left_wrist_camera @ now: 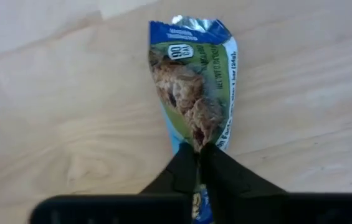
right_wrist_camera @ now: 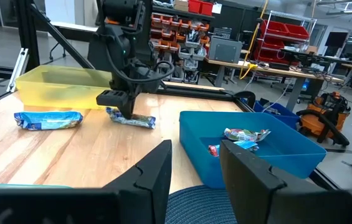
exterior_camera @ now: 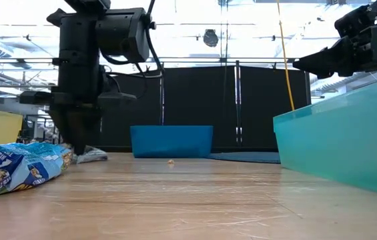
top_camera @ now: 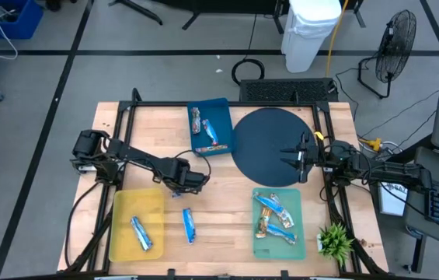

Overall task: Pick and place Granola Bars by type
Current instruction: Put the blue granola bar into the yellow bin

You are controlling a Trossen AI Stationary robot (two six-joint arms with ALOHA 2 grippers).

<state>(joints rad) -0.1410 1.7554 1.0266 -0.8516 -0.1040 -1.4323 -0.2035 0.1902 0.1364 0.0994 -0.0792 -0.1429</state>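
Note:
My left gripper (top_camera: 179, 185) points down at the table's middle, shut on a blue-and-white granola bar (left_wrist_camera: 194, 81); the right wrist view shows the same bar (right_wrist_camera: 132, 119) under it. A second blue bar (top_camera: 189, 225) lies flat on the wood nearer the front edge, close in the low view (exterior_camera: 15, 167). One bar (top_camera: 141, 233) lies in the yellow tray (top_camera: 126, 206). Bars lie in the blue tray (top_camera: 223, 109), and several in the green tray (top_camera: 293, 198). My right gripper (right_wrist_camera: 194, 168) is open, hovering over the dark round mat's right edge. My left gripper pinches the blue-and-white bar between its two fingertips (left_wrist_camera: 185, 168), partway along its length (left_wrist_camera: 202, 138), with the fingers across the bar. It comes from above, pointing down. The wrapper is drawn in narrow at the pinch. The bar lies on the table (exterior_camera: 91, 155).
A dark round mat (top_camera: 266, 144) lies at the table's far middle, between the blue tray and my right arm. A small green plant (top_camera: 334, 241) stands at the near right corner. Black frame rails run along the table's left and right sides. Bare wood shows between the yellow and green trays.

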